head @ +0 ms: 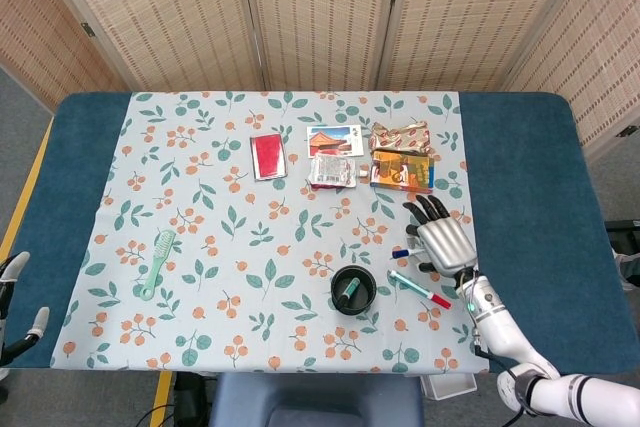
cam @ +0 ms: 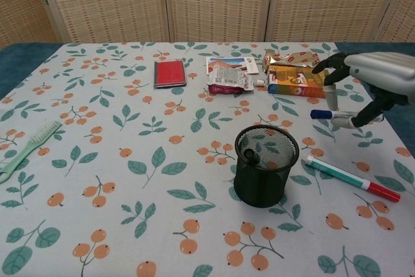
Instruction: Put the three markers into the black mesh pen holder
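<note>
Markers are the concern: a blue-capped marker (cam: 332, 116) is pinched by the right hand (cam: 369, 82) at the right of the chest frame, lifted above the cloth, the other fingers spread. A green and red marker (cam: 353, 178) lies flat at the lower right, near the black mesh pen holder (cam: 266, 167), where one dark marker (cam: 252, 157) is already seen inside. For this step, the pinched marker should probably be carried over the round rim, tilted upright, and only then released. The holder is a stiff wire-mesh cylinder; the markers are smooth slim plastic; the tablecloth (cam: 130, 160) is printed with leaves. The left hand (head: 12, 277) is seen only partly; it is held open and still
</note>
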